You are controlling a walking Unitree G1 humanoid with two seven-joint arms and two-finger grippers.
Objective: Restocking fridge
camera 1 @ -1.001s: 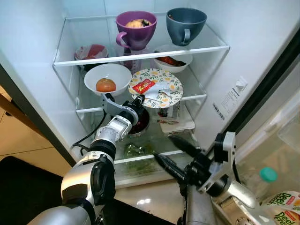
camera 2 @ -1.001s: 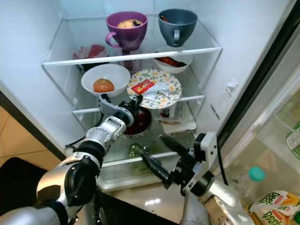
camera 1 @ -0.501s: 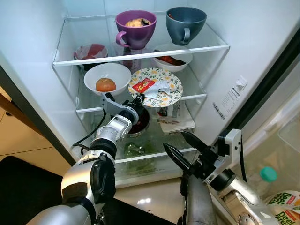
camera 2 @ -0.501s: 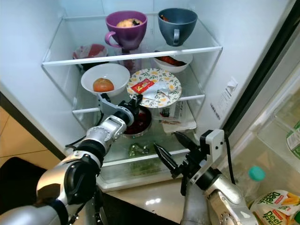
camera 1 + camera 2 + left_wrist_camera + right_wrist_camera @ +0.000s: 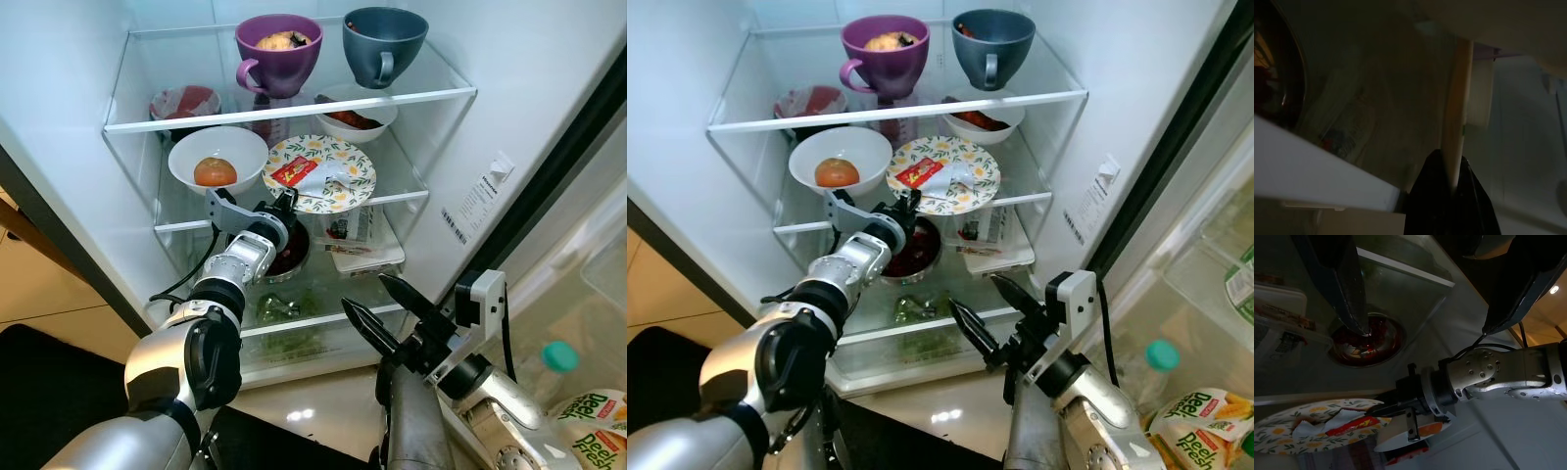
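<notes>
Two mugs, a purple mug (image 5: 277,51) and a grey mug (image 5: 383,44), are seen on the fridge's glass top shelf (image 5: 294,104). On the middle shelf a round white bowl (image 5: 217,159) and a floral plate (image 5: 320,173) sit at the front edge. The left gripper (image 5: 285,205) is clamped on the plate's rim. The right gripper (image 5: 380,306) is spread wide before the lower shelf.

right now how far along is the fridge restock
Already in: the purple mug and grey mug on the top shelf, the white bowl with a fruit below.

In hand: the left end effector is shut on the rim of the floral plate at the middle shelf.

Left: the right end effector hangs open and empty by the lower shelf.
</notes>
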